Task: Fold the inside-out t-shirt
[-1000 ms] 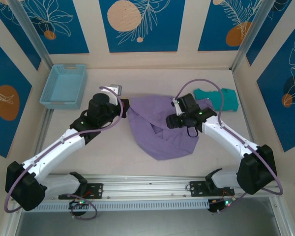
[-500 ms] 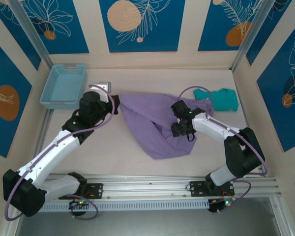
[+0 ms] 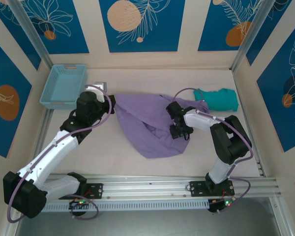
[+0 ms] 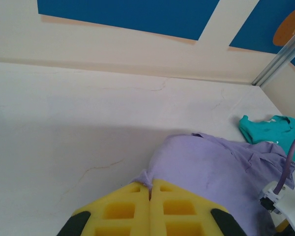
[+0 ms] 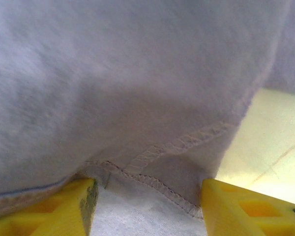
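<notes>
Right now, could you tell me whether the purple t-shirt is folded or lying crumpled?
Crumpled, not folded: the t-shirt lies in an uneven, wrinkled heap on the table, one edge pinched in the shut left gripper.

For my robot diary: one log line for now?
left gripper: shut on t-shirt | right gripper: open around hem | t-shirt: crumpled, unfolded

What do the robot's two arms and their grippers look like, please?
The left arm and right arm both have smooth white shells with bulky black joints, and a lavender cable loops along each. The left gripper and right gripper carry bright yellow fingers moulded with square recesses.
</notes>
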Available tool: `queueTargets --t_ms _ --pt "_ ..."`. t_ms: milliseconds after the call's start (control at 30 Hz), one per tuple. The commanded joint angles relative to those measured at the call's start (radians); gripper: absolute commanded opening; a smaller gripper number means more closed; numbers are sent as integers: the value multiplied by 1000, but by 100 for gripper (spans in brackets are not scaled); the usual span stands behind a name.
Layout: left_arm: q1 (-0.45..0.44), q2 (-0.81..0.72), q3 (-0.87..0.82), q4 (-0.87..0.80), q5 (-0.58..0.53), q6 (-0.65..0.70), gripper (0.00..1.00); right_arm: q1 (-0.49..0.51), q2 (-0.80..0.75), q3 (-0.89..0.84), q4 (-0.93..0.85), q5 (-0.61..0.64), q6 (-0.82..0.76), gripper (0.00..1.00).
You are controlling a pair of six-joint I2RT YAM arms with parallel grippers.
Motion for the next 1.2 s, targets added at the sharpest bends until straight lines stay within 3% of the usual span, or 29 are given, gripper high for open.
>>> queueTargets --t_ms 0,133,267,700,833,1000,1167 --pt "16 -9 -11 7 14 12 0 19 26 38 6 16 -26 55" --pt "20 -2 -21 9 16 9 0 23 38 49 21 30 -45 45" --pt "25 12 -24 9 21 10 0 28 33 59 27 47 -66 28" --pt "38 84 -37 35 27 13 0 24 -62 57 35 22 -91 6" --pt "44 169 -15 51 37 6 0 -19 -139 62 37 -116 -72 2" --pt "61 379 100 71 29 -9 3 -149 -228 64 89 -422 -17 0" --pt "94 650 292 40 8 3 17 -275 -211 65 166 -587 47 0"
